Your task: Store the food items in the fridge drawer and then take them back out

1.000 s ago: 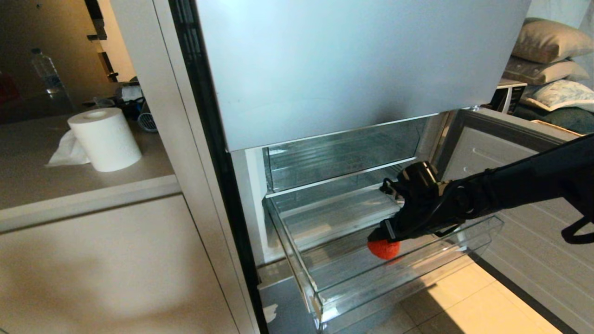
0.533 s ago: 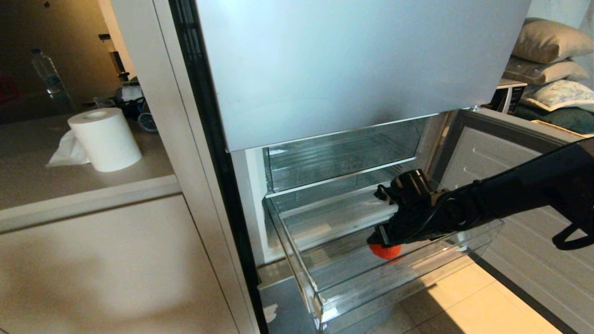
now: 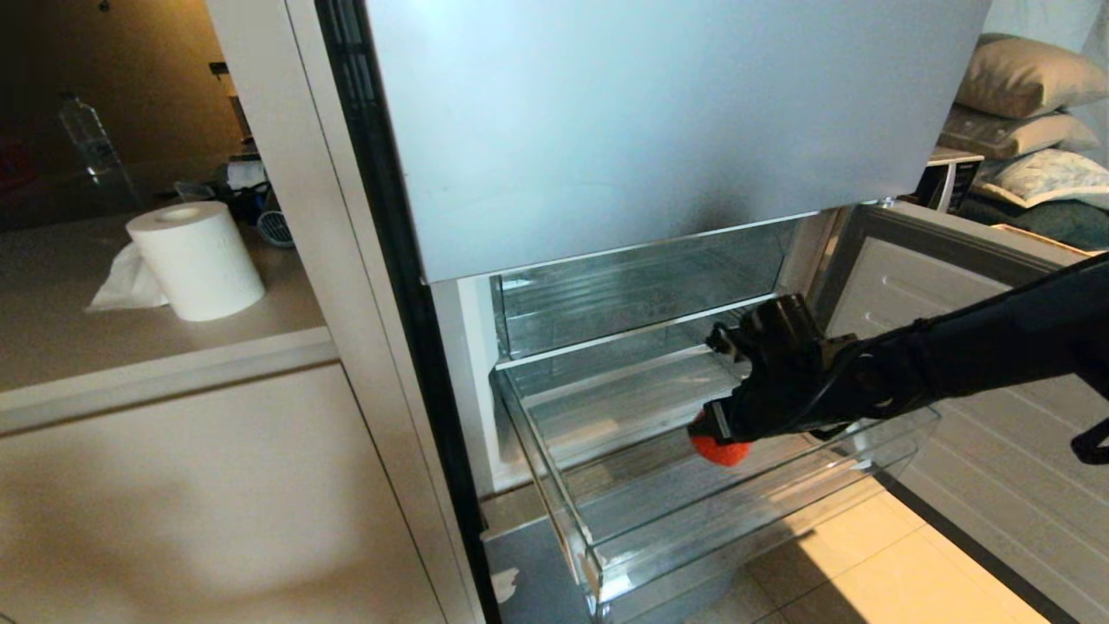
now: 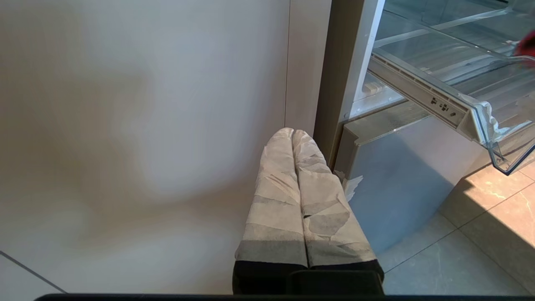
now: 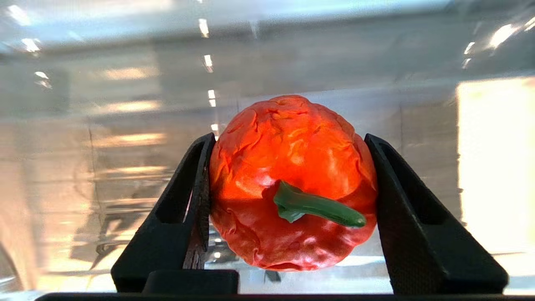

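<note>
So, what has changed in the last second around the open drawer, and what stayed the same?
The right hand dipped lower into the fridge drawer, closed on the orange-red fruit and lifted it slightly; in the head view the fruit sits a little higher now. The drawer stayed pulled out, the left hand stayed parked low by the cabinet, and the paper roll did not move.

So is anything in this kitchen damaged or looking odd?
Mostly tidy. Two small oddities: the red fruit gripped in the right tool has a wrinkled, crumpled skin, and the silver panel below the open drawer has a scuffed, flaky-looking white patch at its corner.
</note>
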{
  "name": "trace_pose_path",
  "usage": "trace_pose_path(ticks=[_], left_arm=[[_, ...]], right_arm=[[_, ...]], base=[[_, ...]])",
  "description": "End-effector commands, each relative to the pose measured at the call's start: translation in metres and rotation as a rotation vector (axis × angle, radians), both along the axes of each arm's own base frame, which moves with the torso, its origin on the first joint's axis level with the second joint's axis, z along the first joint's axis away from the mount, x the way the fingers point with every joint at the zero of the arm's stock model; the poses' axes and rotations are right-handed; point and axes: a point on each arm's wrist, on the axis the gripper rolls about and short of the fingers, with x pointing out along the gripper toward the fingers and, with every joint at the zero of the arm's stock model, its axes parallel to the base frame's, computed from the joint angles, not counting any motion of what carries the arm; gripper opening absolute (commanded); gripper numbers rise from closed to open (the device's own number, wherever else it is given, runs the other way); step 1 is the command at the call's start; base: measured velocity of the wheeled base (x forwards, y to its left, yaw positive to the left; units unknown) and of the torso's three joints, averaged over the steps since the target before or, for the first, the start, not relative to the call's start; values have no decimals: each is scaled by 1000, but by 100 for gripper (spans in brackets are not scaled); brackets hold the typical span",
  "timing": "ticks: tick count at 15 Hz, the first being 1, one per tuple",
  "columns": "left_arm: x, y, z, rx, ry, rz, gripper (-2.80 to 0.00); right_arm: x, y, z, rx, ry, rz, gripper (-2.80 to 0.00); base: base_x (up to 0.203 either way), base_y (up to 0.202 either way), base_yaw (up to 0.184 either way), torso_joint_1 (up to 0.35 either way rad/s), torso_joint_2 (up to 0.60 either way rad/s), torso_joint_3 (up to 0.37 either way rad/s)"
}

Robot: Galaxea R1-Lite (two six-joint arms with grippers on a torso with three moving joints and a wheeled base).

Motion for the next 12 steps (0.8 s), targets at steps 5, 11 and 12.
trace_pose_path(ticks=[5, 11, 12], left_arm=[[0, 0, 0, 0, 2, 0, -280], [0, 0, 0, 0, 2, 0, -280], [0, 0, 0, 0, 2, 0, -280]], right_arm=[[-60, -16, 86, 72, -189, 18, -280], [-170, -53, 138, 139, -363, 39, -280], [-195, -63, 141, 150, -401, 35, -280]], base=[[0, 0, 0, 0, 0, 0], [0, 0, 0, 0, 0, 0], [0, 0, 0, 0, 0, 0]])
